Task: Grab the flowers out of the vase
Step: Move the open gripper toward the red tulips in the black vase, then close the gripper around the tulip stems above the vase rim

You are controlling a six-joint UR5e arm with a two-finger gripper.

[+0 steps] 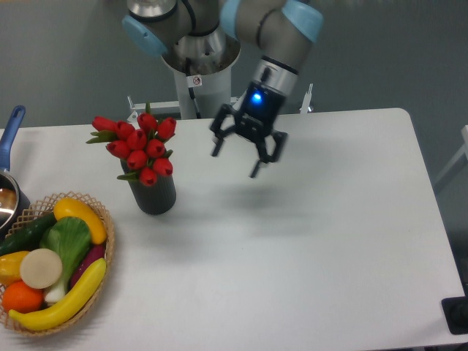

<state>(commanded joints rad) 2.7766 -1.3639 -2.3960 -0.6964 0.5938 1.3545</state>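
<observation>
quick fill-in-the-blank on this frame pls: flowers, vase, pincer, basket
1. The flowers stand in the dark ____.
2. The pincer is open and holds ____.
3. In the camera view, the pincer hangs to the ____ of the flowers.
4. The wicker basket of fruit and vegetables sits near the table's ____ edge in the camera view.

Missing words: vase; nothing; right; left
</observation>
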